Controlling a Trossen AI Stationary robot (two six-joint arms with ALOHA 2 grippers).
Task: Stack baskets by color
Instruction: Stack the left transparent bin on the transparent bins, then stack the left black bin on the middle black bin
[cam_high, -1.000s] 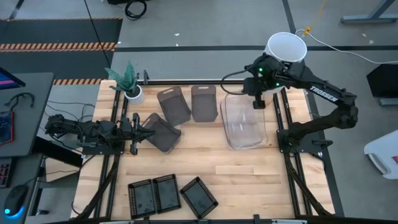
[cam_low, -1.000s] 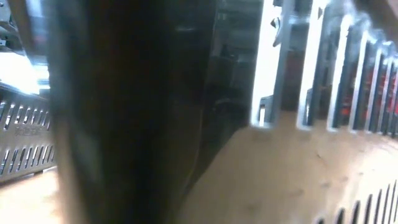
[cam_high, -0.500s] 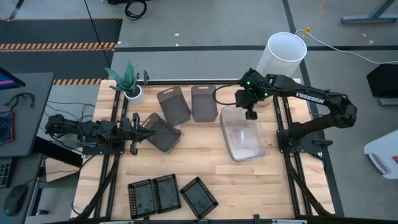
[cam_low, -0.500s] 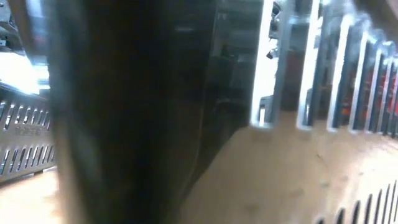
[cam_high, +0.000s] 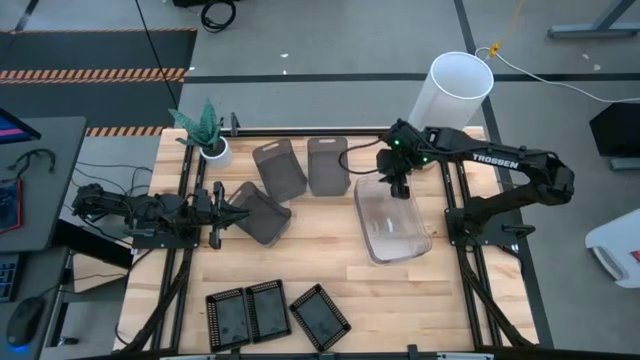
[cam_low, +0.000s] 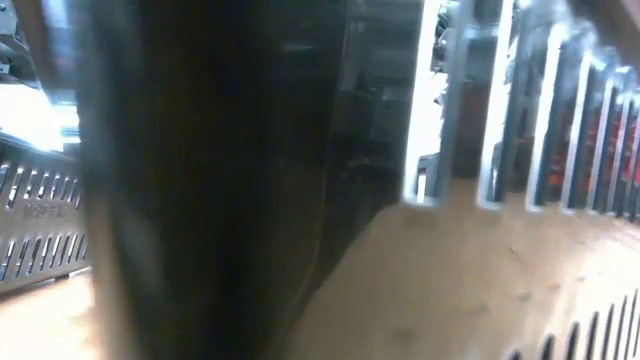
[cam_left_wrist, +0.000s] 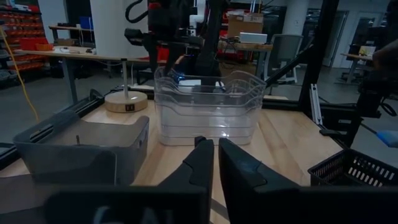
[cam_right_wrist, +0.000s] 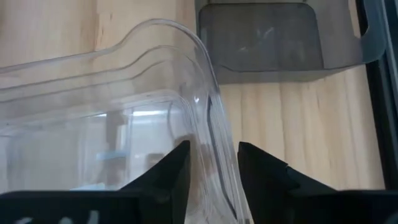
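— Right gripper (cam_high: 399, 187)?
— Spread apart, straddling the rim of the clear baskets (cam_high: 394, 226) at their far end, near the white cylinder (cam_high: 459, 84). In the right wrist view, gripper (cam_right_wrist: 211, 155) with one finger on each side of the clear wall (cam_right_wrist: 124, 81), daylight on both sides, so no pinch.
— And the left gripper (cam_high: 218, 213)?
— Held well above the left side of the table (cam_high: 400, 300), pointing at the nearest grey basket (cam_high: 262, 213). Fingers (cam_left_wrist: 199, 155) almost pressed together, only a thin slit between. Touching that basket's edge or just short of it: cannot tell.
— Containers?
— Clear ones nested one inside another, several rims showing in the left wrist view (cam_left_wrist: 205, 106). Two more grey baskets (cam_high: 280, 170) (cam_high: 327, 165) side by side at the far edge, beside the clear stack, unstacked. Three black mesh baskets (cam_high: 228, 318) (cam_high: 268, 308) (cam_high: 320, 315) in a row at the near edge, the last one skewed. Small plant pot (cam_high: 215, 150) at the far left corner.
— Anything hard to make out?
— Low view about half blocked by a dark blurred shape against the lens; slotted wall (cam_low: 40, 225) at the sides, much of it at the right. Left wrist view cut across the bottom by the gripper's own dark fingers and housing.
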